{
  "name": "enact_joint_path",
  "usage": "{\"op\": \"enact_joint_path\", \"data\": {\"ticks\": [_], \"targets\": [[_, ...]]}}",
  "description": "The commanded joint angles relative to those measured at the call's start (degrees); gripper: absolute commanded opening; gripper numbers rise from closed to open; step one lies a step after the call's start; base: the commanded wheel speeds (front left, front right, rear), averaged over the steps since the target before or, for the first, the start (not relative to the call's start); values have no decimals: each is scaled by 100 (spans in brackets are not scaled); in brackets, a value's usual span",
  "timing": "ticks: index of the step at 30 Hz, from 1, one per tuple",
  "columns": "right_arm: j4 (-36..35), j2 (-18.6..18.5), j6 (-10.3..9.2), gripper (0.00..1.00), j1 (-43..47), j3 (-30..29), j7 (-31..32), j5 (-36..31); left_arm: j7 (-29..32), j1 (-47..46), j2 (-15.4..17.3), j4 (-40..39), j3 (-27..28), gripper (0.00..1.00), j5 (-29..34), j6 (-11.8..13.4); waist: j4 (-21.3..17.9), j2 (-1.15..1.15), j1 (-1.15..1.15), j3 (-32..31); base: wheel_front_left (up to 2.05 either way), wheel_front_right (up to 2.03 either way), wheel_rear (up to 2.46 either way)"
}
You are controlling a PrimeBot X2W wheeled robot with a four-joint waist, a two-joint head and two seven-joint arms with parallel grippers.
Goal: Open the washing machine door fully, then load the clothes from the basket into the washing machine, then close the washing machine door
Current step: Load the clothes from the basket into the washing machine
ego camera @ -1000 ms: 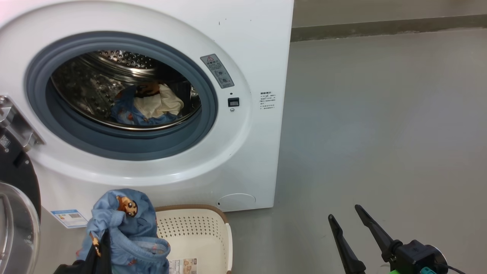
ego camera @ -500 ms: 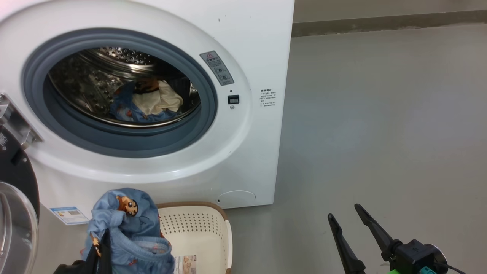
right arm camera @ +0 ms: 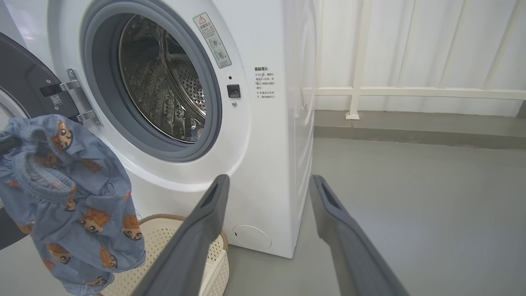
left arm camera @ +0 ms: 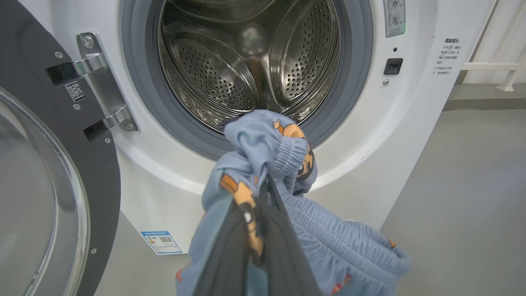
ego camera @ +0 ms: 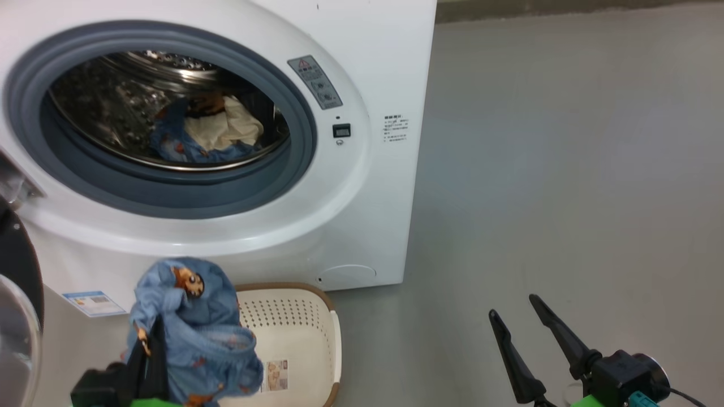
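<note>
1. The left gripper [ego camera: 153,353] is pinching a light-blue garment [ego camera: 192,316]. Its two dark fingers are pressing together on a fold of the cloth, as the left wrist view shows.
2. The garment is hanging bunched from those fingers, with orange-brown bear prints and a gathered elastic band showing.
3. It is hanging in front of the washing machine [ego camera: 373,56], below the round opening and outside it, over the left part of the basket [ego camera: 335,339].
4. The basket is sitting on the floor [ego camera: 565,169] against the foot of the machine. Its perforated wall and a sticker are showing to the right of the garment.
5. The door [left arm camera: 37,49] is standing swung open to the left on its metal hinge [left arm camera: 102,82]. Its black rim and clear window are facing the robot.
6. More clothes [ego camera: 209,133], blue and cream, are lying at the bottom of the steel drum [ego camera: 113,96], behind the grey rubber seal [ego camera: 169,192].
7. The right gripper [ego camera: 512,308] is hovering well to the right over bare floor. Its fingers are spreading wide and holding nothing.
8. A blue label [ego camera: 93,302] is sitting low on the machine's front by the door, and a round cap [ego camera: 346,274] is sitting near its lower right corner.
</note>
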Motion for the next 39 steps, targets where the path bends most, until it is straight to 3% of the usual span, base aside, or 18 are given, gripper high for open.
{"op": "enact_joint_path", "data": {"ticks": [1,9,20,30,39], "targets": [[-186,-50,9,100,-256,143,1,-46,-84,-399,63,-63,215,0,-36,-4,-64,0,0,181,0,0,0],[-268,-119,9,100,-616,108,-31,3,-55,-1488,172,497,326,0,-123,-127,-241,0,0,817,0,0,0],[-231,-105,9,100,-1095,77,-164,129,198,-3334,579,1483,725,0,-488,-409,-688,0,0,1761,0,0,0],[-241,7,9,100,-1511,64,-210,259,806,-4634,1264,2136,943,0,-607,-596,-1074,0,0,2531,0,0,0],[-318,142,9,100,-1884,142,-213,406,1918,-5684,1953,2274,1023,0,-747,-776,-1448,0,0,3230,0,0,0]]}}
